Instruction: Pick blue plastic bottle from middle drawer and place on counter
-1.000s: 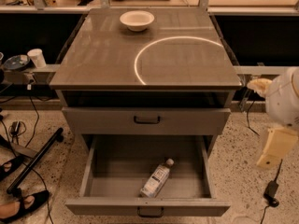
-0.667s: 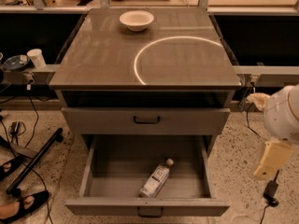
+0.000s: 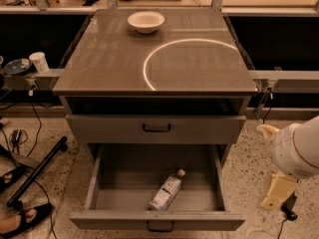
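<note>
The blue plastic bottle (image 3: 167, 189), clear with a white cap and pale label, lies on its side on the floor of the middle drawer (image 3: 124, 180). The cap points to the back right. That drawer is pulled out wide below a closed drawer (image 3: 156, 128). The counter (image 3: 114, 59), glossy grey-brown with a bright arc across it, tops the cabinet. My gripper (image 3: 277, 191) hangs at the right edge of the view, outside the cabinet, to the right of the open drawer and below the arm's white rounded housing (image 3: 299, 148). It is apart from the bottle and holds nothing that I can see.
A white bowl (image 3: 145, 20) sits at the back of the counter. A white cup (image 3: 38, 61) stands on a ledge to the left. A black bar (image 3: 35, 171) and cables lie on the speckled floor at left, with shoes at the bottom left corner.
The arm and gripper have moved down and slightly left along the cabinet's right side. The bottle and drawer have not moved.
</note>
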